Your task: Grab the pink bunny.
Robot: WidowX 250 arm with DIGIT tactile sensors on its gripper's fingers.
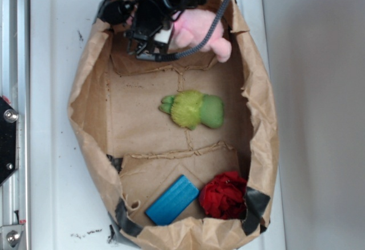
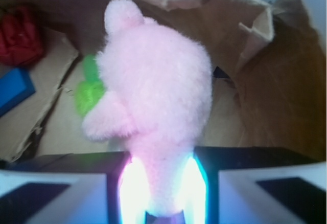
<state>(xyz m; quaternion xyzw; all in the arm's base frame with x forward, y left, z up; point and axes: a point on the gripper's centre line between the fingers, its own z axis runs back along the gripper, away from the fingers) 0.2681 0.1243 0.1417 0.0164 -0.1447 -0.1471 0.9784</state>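
Note:
The pink bunny point(image 1: 201, 33) is a pale pink plush held at the far end of the brown paper bag point(image 1: 91, 124), partly hidden under the black arm. In the wrist view the pink bunny point(image 2: 156, 101) fills the middle of the frame, its lower part pinched between the two jaws. My gripper point(image 2: 162, 188) is shut on it. In the exterior view my gripper point(image 1: 162, 30) sits over the bag's far rim, at the bunny's left side.
A yellow-green plush toy point(image 1: 194, 109) lies in the middle of the bag floor. A blue block point(image 1: 172, 200) and a red crumpled ball point(image 1: 223, 196) lie at the near end. The bag's crumpled walls ring everything. A white surface point(image 1: 51, 90) lies underneath.

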